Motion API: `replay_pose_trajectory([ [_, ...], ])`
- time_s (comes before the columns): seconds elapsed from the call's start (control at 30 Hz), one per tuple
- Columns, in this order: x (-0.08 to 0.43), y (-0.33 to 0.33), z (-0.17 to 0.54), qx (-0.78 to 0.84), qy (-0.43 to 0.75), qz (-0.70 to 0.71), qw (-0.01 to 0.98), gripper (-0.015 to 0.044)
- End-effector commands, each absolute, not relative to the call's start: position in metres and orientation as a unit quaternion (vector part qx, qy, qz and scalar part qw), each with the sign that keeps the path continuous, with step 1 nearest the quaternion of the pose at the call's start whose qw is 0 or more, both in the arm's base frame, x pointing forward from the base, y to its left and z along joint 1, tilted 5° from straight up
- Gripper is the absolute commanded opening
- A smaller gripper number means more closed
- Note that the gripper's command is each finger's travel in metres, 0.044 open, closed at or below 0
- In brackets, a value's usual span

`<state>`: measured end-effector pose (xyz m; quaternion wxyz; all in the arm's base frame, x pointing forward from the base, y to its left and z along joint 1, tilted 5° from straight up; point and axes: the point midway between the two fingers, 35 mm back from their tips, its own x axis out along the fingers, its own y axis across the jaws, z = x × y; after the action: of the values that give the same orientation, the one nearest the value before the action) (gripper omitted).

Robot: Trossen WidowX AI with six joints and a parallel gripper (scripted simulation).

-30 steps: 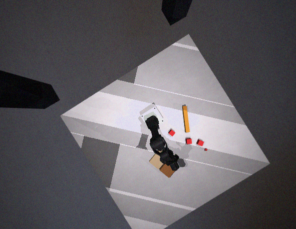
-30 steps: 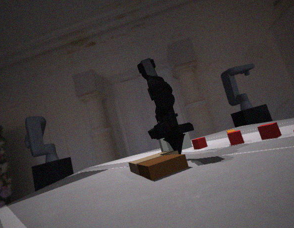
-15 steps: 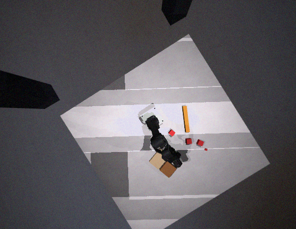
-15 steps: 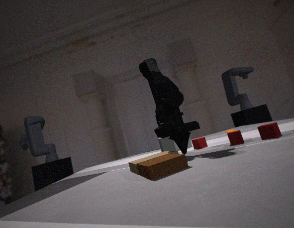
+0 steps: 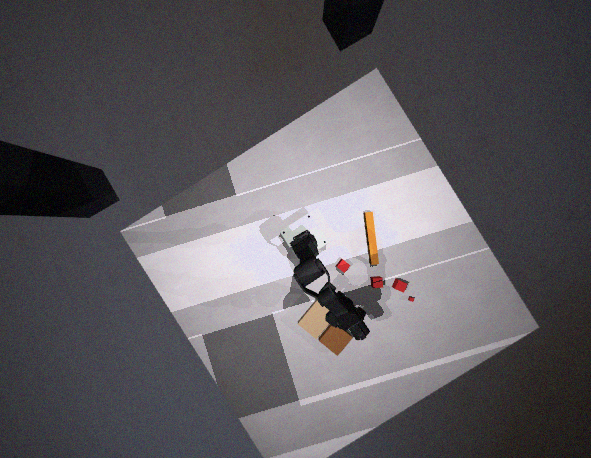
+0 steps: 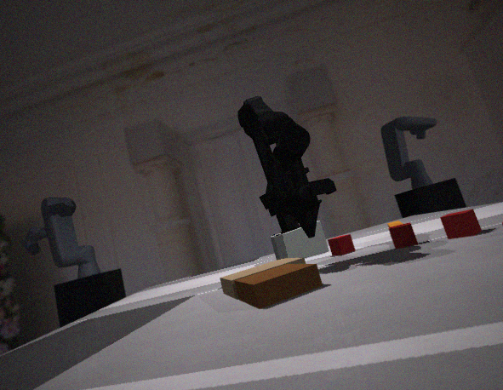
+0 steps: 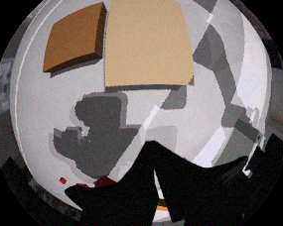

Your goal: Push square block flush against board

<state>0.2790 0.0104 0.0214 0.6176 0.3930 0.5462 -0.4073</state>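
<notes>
Now block (image 7: 75, 36) flush vs board (image 7: 148, 42), top edges approx even; gripper (image 6: 308, 227) closed, empty, raised above

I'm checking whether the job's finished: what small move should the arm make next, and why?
Probably draw the shut, empty gripper away: the square block seems to sit against the board with one edge roughly even, and the gripper hangs above them.

Robot test cell or lab. Exterior view: two grey idle arms on black pedestals, one (image 6: 61, 238) at 9 o'clock, one (image 6: 410, 157) at 2 o'clock, flank a grey striped work table (image 6: 374, 306). Dim panelled wall (image 6: 162, 140) behind, at 12 o'clock.
</notes>
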Motion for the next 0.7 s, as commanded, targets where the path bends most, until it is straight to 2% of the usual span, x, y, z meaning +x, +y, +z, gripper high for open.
replay_pose_trajectory([
  [0.0,0.279,0.008,0.021,0.385,0.551,-0.401,0.622,0.0000],
  [0.67,0.279,-0.067,0.027,0.149,0.657,-0.195,0.713,0.0000],
])
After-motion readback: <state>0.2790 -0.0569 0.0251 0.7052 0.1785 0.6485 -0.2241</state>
